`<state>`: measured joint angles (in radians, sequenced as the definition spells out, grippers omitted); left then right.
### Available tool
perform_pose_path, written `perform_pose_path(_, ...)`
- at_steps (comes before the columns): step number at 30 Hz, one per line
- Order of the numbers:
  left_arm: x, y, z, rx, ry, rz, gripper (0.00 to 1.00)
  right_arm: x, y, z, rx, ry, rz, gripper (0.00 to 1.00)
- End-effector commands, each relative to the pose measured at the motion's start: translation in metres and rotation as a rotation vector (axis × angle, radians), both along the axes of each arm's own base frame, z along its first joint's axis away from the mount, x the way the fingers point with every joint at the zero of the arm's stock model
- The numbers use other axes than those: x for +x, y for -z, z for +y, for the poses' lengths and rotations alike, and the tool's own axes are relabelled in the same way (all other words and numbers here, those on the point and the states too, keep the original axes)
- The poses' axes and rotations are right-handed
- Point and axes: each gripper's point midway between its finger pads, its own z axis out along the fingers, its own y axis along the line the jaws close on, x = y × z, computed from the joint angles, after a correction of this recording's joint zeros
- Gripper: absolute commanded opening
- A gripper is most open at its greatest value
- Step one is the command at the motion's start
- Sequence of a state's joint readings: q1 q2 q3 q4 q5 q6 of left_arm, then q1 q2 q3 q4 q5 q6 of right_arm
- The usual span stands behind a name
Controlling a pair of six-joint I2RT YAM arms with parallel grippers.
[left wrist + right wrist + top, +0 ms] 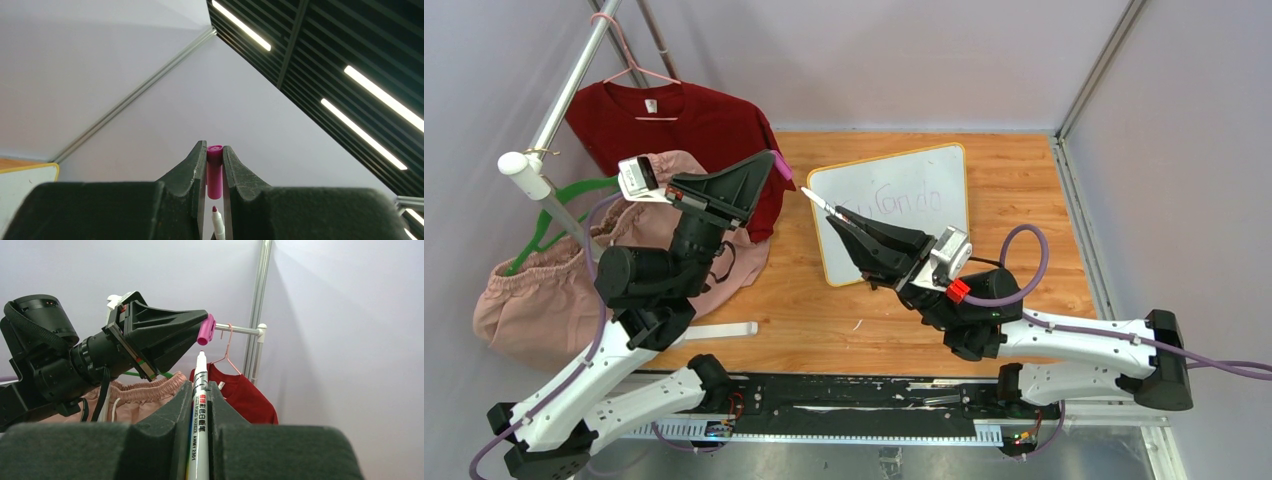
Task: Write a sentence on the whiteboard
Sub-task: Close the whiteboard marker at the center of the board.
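Note:
The whiteboard [949, 225] lies on the wooden table, with faint purple writing, the sentence [902, 203], across its upper part. My right gripper [839, 222] is shut on a white marker [199, 410], held above the board's left edge. The bare marker tip [807, 193] points up and left at a magenta cap [780, 165]. My left gripper [769, 167] is shut on that cap [214, 172], raised over the red shirt. A small gap separates the tip [216, 220] from the cap's open end. A yellow-framed corner of the board [30, 170] shows low on the left of the left wrist view.
A red T-shirt [694, 125] on a pink hanger and a garment rack pole [564, 95] stand at the back left. Pink shorts [544, 290] and a green hanger [554, 215] lie left. A white strip [719, 330] rests on the table [824, 310] near the left arm.

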<state>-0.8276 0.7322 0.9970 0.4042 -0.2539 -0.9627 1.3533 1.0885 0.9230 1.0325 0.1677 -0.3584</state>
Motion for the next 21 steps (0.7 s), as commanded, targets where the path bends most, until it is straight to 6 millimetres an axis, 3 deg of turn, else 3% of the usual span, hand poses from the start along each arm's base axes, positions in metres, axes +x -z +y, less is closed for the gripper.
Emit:
perform_pose_path(1,-0.0041,-0.0030,0.0060,-0.031,0.002,-0.015,0.00,-0.0032,-0.0296,-0.0170,0.116,0.011,-0.009,0.00)
perform_pose_path(21,-0.0035,0.0018,-0.0005,-0.026,0.030,-0.004,0.00,-0.0026,-0.0299,-0.0147,0.122,0.004,0.002,0.00)
